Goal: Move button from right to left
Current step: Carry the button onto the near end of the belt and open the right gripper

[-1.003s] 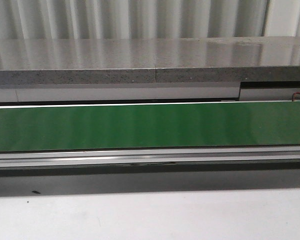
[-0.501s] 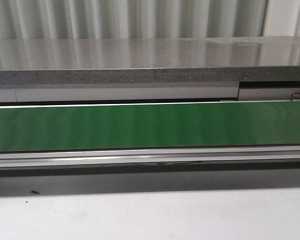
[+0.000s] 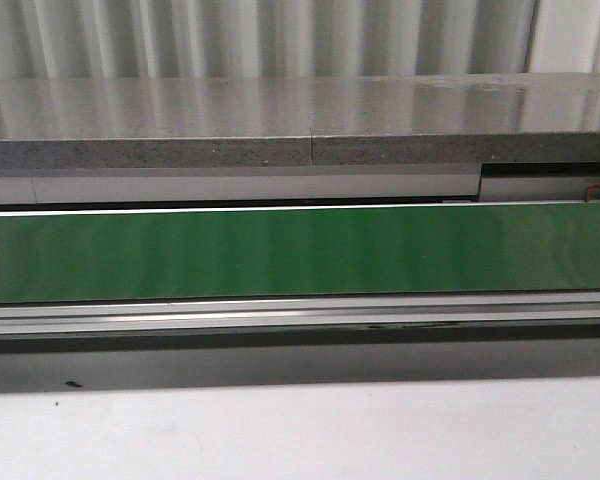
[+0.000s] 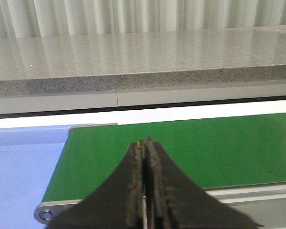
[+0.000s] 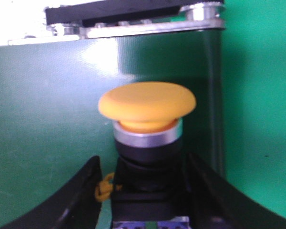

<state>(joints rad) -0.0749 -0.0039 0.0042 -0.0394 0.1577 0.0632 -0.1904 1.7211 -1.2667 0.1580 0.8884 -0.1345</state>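
In the right wrist view the button (image 5: 147, 109) fills the middle: a yellow mushroom head, a silver ring and a black collar over a blue-grey body. My right gripper (image 5: 144, 188) is closed on that body, one finger on each side. My left gripper (image 4: 144, 143) is shut and empty above the green belt (image 4: 219, 143). Neither gripper nor the button shows in the front view.
The belt's metal end roller (image 5: 133, 26) lies just beyond the button. A blue surface (image 4: 19, 171) borders the belt's end by the left gripper. A grey speckled counter (image 3: 300, 120) runs behind the belt (image 3: 300, 250), with a metal rail (image 3: 300, 315) and white table (image 3: 300, 430) in front.
In the front view a small dark streak on the metal rail has slid to the right. Nothing else differs.
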